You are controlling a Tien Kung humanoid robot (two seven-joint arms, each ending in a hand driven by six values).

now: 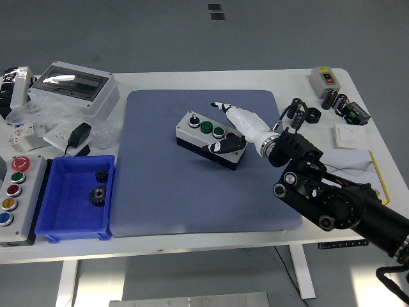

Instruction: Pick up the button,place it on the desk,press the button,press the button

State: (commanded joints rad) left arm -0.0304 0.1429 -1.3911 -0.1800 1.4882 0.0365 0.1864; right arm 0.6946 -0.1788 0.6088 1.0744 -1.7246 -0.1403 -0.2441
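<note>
A grey button box [211, 139] with a black base lies on the blue-grey mat [204, 192] near the table's middle. It carries a black button, two green buttons and a red one in a row. My right hand [230, 131] reaches in from the lower right and rests over the box's right end. Its white fingers [239, 117] stretch past the far side of the box and its black thumb [223, 146] lies on the near edge by the red button. The red button is partly hidden under the hand. My left arm is out of view.
A blue bin [75, 198] holding two black gears stands left of the mat. A larger button box [18, 195] sits at the far left edge. A clear-lidded enclosure [73, 86] and bags lie at back left. Small switches and parts [339, 102] lie at back right.
</note>
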